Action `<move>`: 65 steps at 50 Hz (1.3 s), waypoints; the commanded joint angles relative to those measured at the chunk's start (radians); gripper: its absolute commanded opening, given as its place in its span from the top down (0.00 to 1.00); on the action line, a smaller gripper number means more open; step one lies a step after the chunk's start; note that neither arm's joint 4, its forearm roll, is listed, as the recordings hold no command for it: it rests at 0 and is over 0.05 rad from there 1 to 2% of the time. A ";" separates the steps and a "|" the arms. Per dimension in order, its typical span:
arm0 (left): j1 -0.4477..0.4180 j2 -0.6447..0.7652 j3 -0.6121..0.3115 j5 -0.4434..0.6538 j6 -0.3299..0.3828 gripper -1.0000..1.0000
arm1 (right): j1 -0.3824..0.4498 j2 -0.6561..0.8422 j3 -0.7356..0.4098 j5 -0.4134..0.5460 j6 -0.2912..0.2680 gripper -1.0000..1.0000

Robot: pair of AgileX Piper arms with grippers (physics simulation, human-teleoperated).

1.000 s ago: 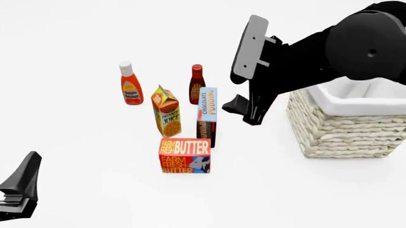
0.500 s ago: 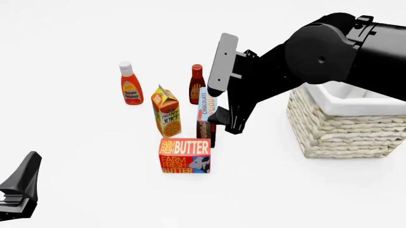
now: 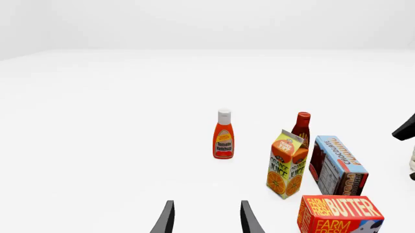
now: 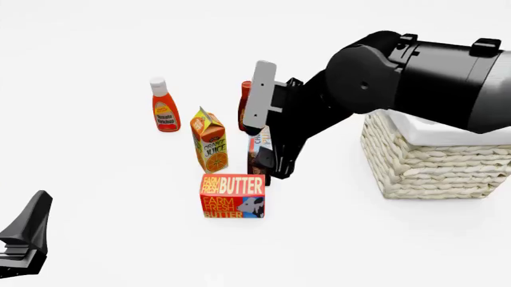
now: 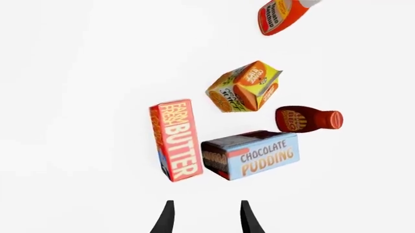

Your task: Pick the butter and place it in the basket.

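The small rectangular red-and-orange butter box [image 4: 232,196] stands on the white table [image 4: 96,209] nearest the arms, its yellow-and-white lettering and cow picture facing the front camera. Bare table lies on its left, right and near sides. Just behind it stands the tall thin blue-and-brown chocolate pudding box [image 4: 259,156], with the gable-topped orange juice carton [image 4: 210,140] close to the left of that. Farther back are the dark red-brown sauce bottle [image 4: 245,105] and, well apart to the left, the white-capped red tomato ketchup bottle [image 4: 164,105].

The black right gripper [image 4: 274,165] hangs over the pudding box, behind the butter's far edge; its wrist view shows both finger tips [image 5: 166,216] spread apart with nothing between them.

The large square beige wicker basket [image 4: 431,164] with white cloth lining sits to the right, clear table between it and the butter.

The black left gripper [image 4: 26,239] rests at the near left corner, fingers parted and empty.
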 commanded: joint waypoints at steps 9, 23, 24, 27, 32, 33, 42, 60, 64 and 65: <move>0.000 0.000 0.000 0.000 0.000 0.00 | 0.029 0.067 -0.034 0.013 0.014 0.00; 0.000 0.000 0.000 0.000 0.000 0.00 | 0.050 0.101 -0.049 0.017 0.029 0.00; 0.000 0.000 0.000 0.000 0.000 0.00 | 0.050 0.101 -0.049 0.017 0.029 0.00; 0.000 0.000 0.000 0.000 0.000 0.00 | 0.057 0.111 -0.055 0.019 0.034 0.00; 0.000 0.000 0.000 0.000 0.000 0.00 | 0.069 0.129 -0.066 0.019 0.045 0.00; 0.000 0.000 0.000 0.000 0.000 0.00 | 0.070 0.132 -0.069 0.019 0.046 0.00; 0.000 0.000 0.000 0.000 0.000 0.00 | 0.084 0.160 -0.084 0.019 0.057 0.00; 0.000 0.000 0.000 0.000 0.000 0.00 | 0.094 0.209 -0.119 0.024 0.067 0.00; 0.000 0.000 0.000 0.000 0.000 0.00 | 0.096 0.221 -0.127 0.024 0.072 0.00; 0.000 0.000 0.000 0.000 0.000 0.00 | 0.098 0.224 -0.129 0.025 0.074 0.00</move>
